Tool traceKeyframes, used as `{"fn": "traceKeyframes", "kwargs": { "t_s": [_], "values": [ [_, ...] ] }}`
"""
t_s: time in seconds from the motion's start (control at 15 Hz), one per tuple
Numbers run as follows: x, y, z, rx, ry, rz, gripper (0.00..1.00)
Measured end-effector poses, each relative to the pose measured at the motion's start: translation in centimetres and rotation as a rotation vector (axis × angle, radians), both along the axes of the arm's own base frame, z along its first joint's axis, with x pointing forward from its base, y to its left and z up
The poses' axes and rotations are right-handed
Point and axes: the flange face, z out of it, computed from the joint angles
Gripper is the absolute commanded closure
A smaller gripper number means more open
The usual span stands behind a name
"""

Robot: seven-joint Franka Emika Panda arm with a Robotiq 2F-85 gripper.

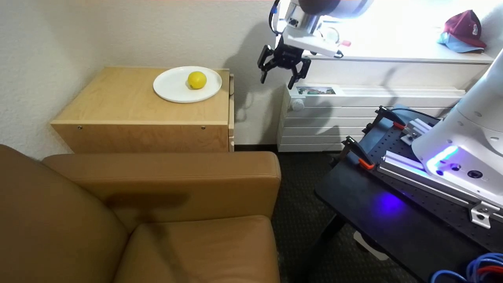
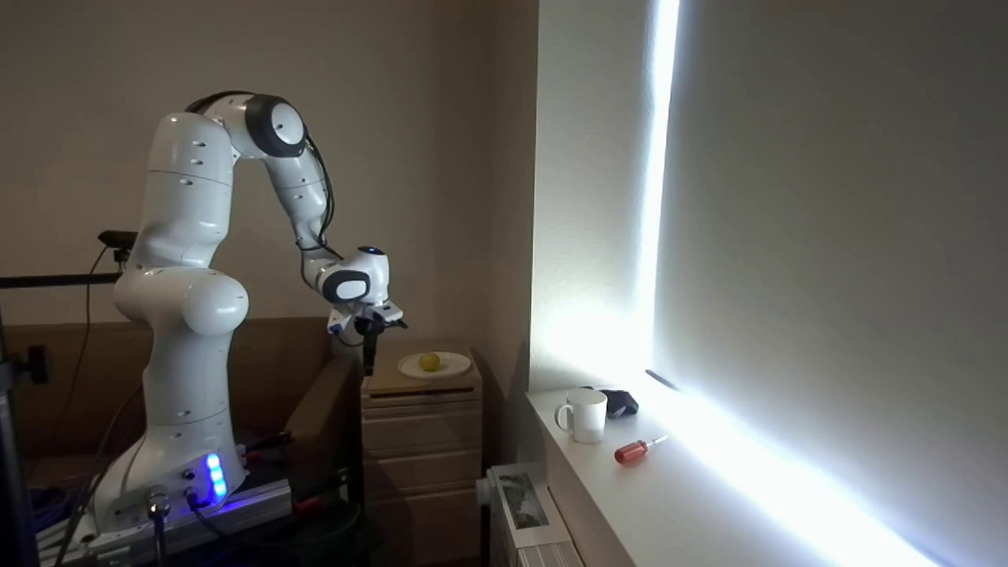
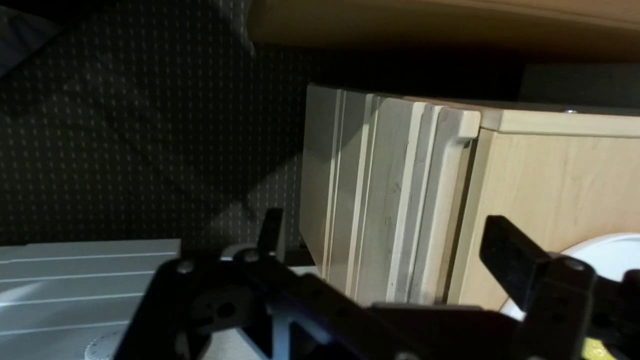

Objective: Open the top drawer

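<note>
Top drawer (image 3: 440, 200) is apart from the hand (image 1: 276, 84), which hangs spread, pointing down. Drawer's uppermost in the nightstand (image 1: 141, 137), front facing left in wrist view; long axis level, across nightstand's front. Worktop (image 1: 118, 96) carries white plate (image 1: 173, 88), yellow fruit (image 1: 197, 79) on it.

- Glossy white, segmented robot arm (image 2: 187, 193): stands on rounded white base (image 2: 177, 445), lower links near upright.
- White elbow with dark grey ring (image 2: 272, 126): sharply bent, highest point; white forearm (image 2: 299, 189) slopes down from it.
- Rounded white wrist with dark grey ring (image 2: 358, 265): low, below forearm.
- Black two-finger gripper (image 1: 277, 83): points downward; black fingertips (image 3: 505, 252) spread well apart.
- Narrow light strip (image 2: 215, 476) on base: lit blue.
</note>
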Motion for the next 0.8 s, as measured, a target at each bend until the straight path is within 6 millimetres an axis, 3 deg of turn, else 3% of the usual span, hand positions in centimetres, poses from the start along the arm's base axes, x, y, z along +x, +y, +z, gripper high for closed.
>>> {"fn": "traceKeyframes", "kwargs": {
  "t_s": [0.4,0.6,0.8],
  "values": [
    [0.4,2.2,-6.7,-0.057,-0.002,0.000,0.00],
    [1.2,3.2,-7.2,-0.041,0.017,-0.002,0.00],
    [1.5,2.8,-7.4,-0.055,0.008,-0.008,0.00]
  ]
}}
